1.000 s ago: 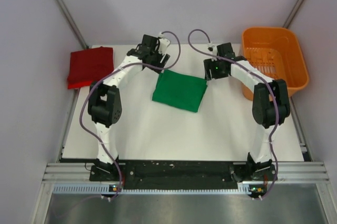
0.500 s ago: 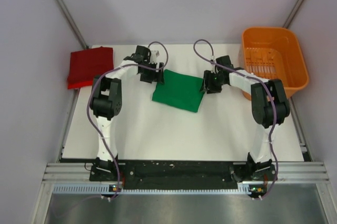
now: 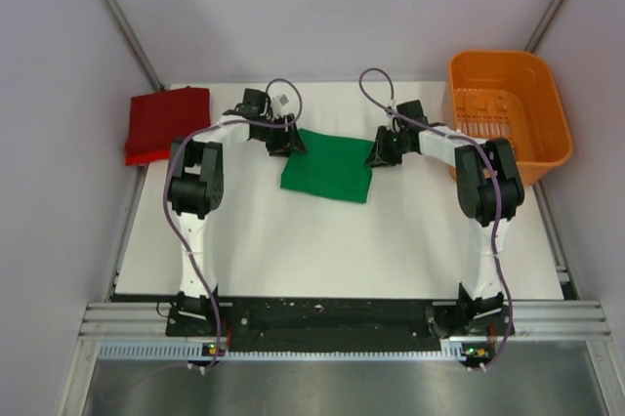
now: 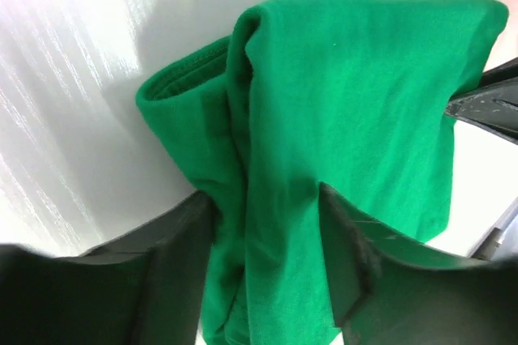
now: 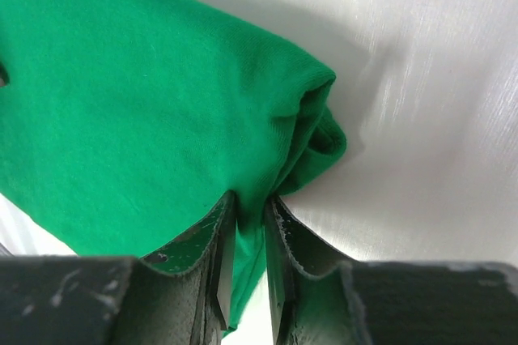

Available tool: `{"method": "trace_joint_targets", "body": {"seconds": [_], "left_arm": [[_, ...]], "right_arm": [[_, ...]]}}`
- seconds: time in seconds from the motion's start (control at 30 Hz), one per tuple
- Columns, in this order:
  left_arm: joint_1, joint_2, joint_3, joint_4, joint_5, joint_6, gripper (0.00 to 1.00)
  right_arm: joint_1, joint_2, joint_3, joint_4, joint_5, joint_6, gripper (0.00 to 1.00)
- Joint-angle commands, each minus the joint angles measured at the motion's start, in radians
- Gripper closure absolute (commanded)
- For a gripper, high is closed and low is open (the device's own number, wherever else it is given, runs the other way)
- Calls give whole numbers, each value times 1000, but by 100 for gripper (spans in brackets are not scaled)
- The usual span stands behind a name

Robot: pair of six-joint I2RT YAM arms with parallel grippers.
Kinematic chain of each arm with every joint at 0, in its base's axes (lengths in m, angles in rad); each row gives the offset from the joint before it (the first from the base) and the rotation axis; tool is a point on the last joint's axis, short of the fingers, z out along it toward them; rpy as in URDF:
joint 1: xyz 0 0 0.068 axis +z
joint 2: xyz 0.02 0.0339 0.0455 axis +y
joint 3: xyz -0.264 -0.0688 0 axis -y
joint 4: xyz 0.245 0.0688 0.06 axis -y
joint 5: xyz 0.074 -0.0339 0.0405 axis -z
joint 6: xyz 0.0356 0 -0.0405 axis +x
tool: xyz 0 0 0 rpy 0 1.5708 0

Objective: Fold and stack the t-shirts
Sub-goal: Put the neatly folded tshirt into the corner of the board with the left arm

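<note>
The green t-shirt point(image 3: 327, 168) lies folded in a rectangle at the middle of the table. My left gripper point(image 3: 289, 141) is at its far left corner. In the left wrist view the left gripper point(image 4: 263, 199) has a thick bunch of green cloth point(image 4: 356, 94) filling the gap between its jaws. My right gripper point(image 3: 379, 153) is at the far right corner. In the right wrist view the right gripper point(image 5: 251, 203) pinches the green folded edge point(image 5: 137, 94) tightly. The dark red t-shirt point(image 3: 168, 123) lies folded at the far left edge, apart from both grippers.
An orange plastic basket point(image 3: 508, 115) stands at the far right of the table, just behind the right arm. The white table top point(image 3: 322, 250) runs from the green shirt to the arm bases. Grey walls close in on both sides.
Both grippers came down onto the green shirt's far corners; the right has closed on the cloth, and the left is still closing. The shirt's far edge has shifted slightly. The red shirt has not moved.
</note>
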Motion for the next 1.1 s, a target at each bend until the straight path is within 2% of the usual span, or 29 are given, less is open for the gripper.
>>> {"method": "trace_joint_targets", "body": {"seconds": [0.0,0.07,0.1,0.13,0.2,0.27,0.33,0.5,0.6,0.8,0.93,1.07], "left_arm": [[-7,85,-40,1,136,-74,54],[-5,99,-40,11,201,-92,77],[-2,99,-42,18,227,-98,97],[1,93,-46,20,241,-108,100],[18,61,-86,70,258,-134,100],[39,9,-135,115,227,-152,100],[62,-46,-176,138,189,-152,100],[131,-195,-272,170,111,-128,100],[173,-255,-279,156,69,-83,100],[246,-310,-209,55,-107,50,100],[265,-324,-151,8,-228,183,100],[266,-283,-8,-75,-366,337,100]], "right_arm": [[-5,30,40,17,15,6,78],[-6,19,40,5,27,-5,73],[-11,10,40,-3,37,-10,68],[-14,-1,37,-12,47,-19,60],[-18,-37,28,-35,79,-48,46],[-20,-97,17,-58,116,-94,26],[-20,-169,6,-87,144,-141,1],[-21,-324,-37,-141,214,-221,1],[-20,-389,-47,-171,250,-246,1],[-17,-473,-73,-233,382,-303,1],[-17,-513,-101,-241,399,-333,1],[-18,-510,-113,-248,411,-355,1]]}}
